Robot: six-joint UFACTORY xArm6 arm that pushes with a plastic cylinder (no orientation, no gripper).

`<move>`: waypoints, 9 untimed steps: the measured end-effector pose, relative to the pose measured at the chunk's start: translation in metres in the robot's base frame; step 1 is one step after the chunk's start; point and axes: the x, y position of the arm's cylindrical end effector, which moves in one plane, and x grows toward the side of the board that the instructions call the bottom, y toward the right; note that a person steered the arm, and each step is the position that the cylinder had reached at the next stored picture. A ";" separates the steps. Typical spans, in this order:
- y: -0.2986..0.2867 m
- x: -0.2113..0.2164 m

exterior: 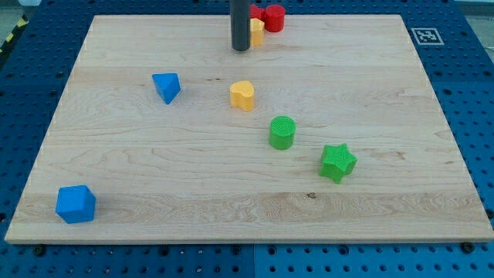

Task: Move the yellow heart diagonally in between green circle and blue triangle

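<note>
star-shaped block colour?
Green star, near the board's right side, shown in the camera view.

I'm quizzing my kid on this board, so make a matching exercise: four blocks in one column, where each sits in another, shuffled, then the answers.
Blocks:
1. yellow heart
2. blue cube
3. green star
4. blue triangle

Places:
A. near the view's bottom left corner
B. farthest to the view's right of the four
C. about midway across, right of the triangle
D. upper left part of the board

Pairs: 1-C, 2-A, 3-B, 4-D
</note>
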 end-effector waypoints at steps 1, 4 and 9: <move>0.000 0.008; 0.000 0.045; 0.000 0.078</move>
